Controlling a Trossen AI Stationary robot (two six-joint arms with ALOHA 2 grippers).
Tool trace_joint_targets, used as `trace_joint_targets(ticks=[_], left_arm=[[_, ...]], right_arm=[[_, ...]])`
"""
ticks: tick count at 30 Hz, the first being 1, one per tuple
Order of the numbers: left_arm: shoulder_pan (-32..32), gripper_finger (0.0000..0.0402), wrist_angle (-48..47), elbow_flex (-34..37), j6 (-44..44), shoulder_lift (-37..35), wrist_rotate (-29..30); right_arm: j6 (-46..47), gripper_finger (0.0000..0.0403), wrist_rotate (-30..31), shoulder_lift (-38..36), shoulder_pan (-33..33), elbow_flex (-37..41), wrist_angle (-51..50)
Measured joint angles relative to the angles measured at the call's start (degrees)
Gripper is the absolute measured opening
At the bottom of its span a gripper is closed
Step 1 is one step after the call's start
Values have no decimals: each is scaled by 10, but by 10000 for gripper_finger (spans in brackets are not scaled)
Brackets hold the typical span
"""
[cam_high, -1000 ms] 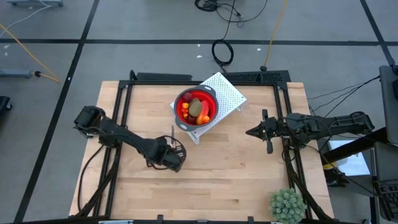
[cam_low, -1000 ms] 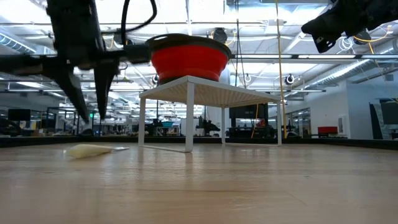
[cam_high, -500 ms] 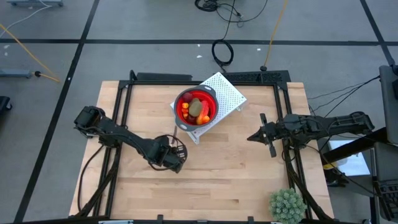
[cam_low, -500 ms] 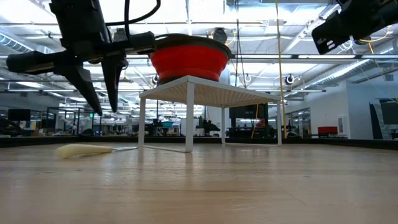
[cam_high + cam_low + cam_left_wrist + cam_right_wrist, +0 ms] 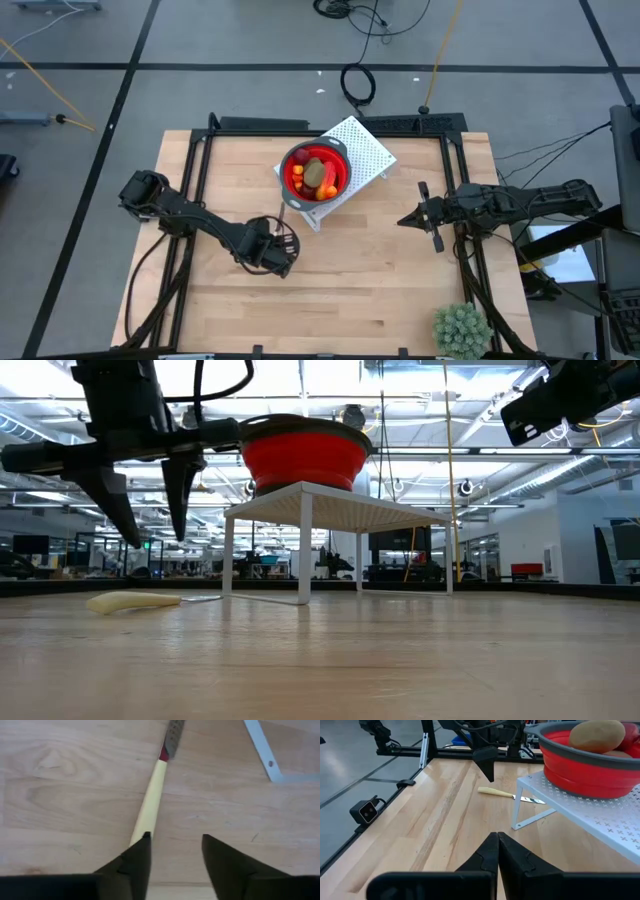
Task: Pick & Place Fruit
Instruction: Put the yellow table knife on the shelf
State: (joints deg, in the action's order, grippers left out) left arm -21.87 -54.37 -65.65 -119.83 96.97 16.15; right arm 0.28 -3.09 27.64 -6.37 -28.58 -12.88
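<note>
Above the wooden table, towards its left half, the left arm reaches from its base at the left edge diagonally inward, elbow low, wrist bent so the left gripper points straight down; its two dark fingers stand parted with nothing between them, hanging clear above the board; the cream-handled knife lies flat on the wood directly beneath, its handle running under one fingertip, its blade end pointing towards the white rack; from table height the knife lies just beside the rack's near leg, the fingertips well above it.

At the table's right edge the right arm stretches inward nearly level, its wrist turned towards the centre; the right gripper is clenched, fingertips pressed together on nothing, held high above the board and well apart from the rack.

On the perforated white rack at the back centre sits the red bowl, grey-rimmed; the fruit rests inside it, an olive-brown oval on top, with orange bits and a dark red piece beside it; in the right wrist view the oval rises above the bowl's rim; neither gripper touches the bowl or its contents.

Near the front right corner stands a spiky green plant ball.
</note>
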Motion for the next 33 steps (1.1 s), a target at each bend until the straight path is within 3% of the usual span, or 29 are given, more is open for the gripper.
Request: trace_joint_targets(ticks=[9, 16, 25, 33], left_arm=[[-10, 308, 17, 13, 62, 0, 24], [-20, 354, 63, 45, 85, 10, -6], [-8, 323, 80, 54, 109, 61, -69], [3, 219, 110, 51, 168, 82, -77]], right_arm=[[4, 0, 0, 0, 0, 0, 1], [5, 0, 0, 0, 0, 0, 1], [5, 0, 0, 0, 0, 0, 2], [13, 0, 0, 0, 0, 0, 6]])
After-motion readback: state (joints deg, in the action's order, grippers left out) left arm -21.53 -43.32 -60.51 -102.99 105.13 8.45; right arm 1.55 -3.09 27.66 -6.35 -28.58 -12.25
